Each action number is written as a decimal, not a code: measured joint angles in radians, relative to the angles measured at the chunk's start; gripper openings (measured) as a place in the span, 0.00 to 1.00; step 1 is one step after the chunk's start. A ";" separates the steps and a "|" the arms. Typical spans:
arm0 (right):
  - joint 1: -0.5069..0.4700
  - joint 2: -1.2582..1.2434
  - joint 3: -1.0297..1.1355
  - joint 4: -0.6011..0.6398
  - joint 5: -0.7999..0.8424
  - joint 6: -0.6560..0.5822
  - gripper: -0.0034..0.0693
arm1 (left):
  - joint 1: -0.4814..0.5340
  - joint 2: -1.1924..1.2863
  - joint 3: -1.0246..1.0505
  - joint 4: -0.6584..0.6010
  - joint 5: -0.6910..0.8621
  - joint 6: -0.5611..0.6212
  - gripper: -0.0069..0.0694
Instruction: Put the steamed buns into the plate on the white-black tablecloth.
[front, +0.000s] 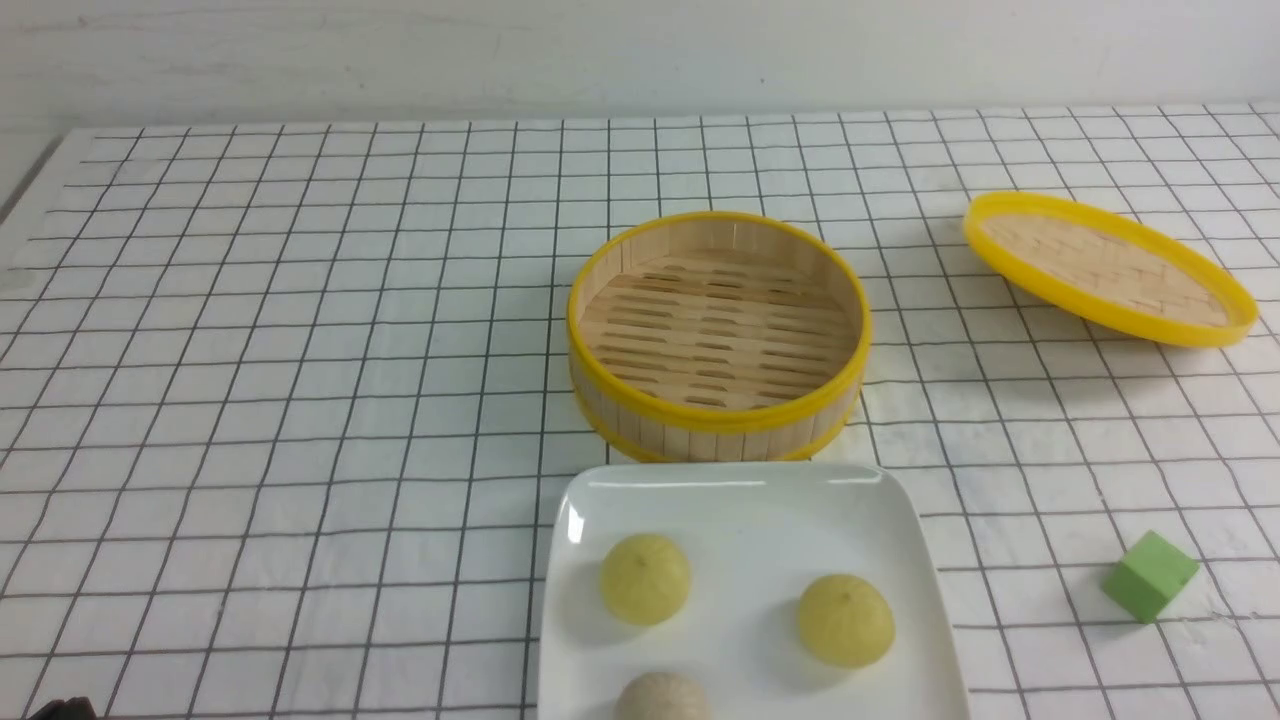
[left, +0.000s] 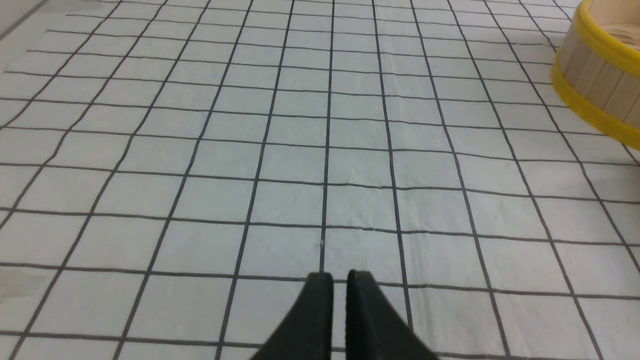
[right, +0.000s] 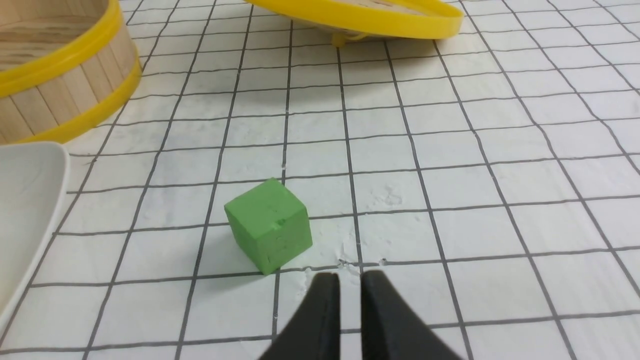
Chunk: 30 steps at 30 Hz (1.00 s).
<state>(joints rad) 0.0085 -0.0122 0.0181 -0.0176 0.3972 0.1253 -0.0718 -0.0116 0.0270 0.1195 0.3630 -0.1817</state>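
No brand, label or writing shows on anything here.

The cloth (front: 300, 400) is white with a thin black grid, slightly wrinkled, and runs over the whole table up to a pale wall. The plate (front: 750, 500) is glossy white, a rounded square with a shallow raised rim, at the near edge of the front view and cut off by it. All three buns lie on it, apart from one another: a pale yellow bun (front: 645, 578) on its left, a second yellow bun (front: 845, 620) on its right, and a beige bun (front: 662, 698) nearest, partly out of frame. Each is a smooth dome.

Just behind the plate stands the steamer (front: 718, 335), round, with wooden slat walls, a slatted floor and yellow bands, holding nothing. Its woven, yellow-rimmed lid (front: 1108, 266) lies tilted to the far right. A matte green cube (front: 1150, 575) sits right of the plate, well apart from it.

The cloth's left half is bare and wide.

The left gripper (left: 340, 280) hangs over bare cloth, its black fingers nearly together with a thin gap, holding nothing. The right gripper (right: 350, 280) sits near the cube, seemingly not touching it, its fingers parted by a narrow slit and empty.
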 joint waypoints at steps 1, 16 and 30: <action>0.000 0.000 0.000 0.000 0.000 0.000 0.17 | 0.000 0.000 0.000 0.000 0.000 0.000 0.18; 0.000 0.000 0.000 0.000 0.000 0.000 0.20 | 0.000 0.000 -0.001 0.006 0.004 0.000 0.19; 0.000 0.000 0.000 0.000 0.000 0.000 0.22 | 0.075 0.000 -0.001 0.007 0.005 0.000 0.21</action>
<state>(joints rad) 0.0085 -0.0122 0.0181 -0.0176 0.3972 0.1253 0.0028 -0.0116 0.0263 0.1263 0.3683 -0.1814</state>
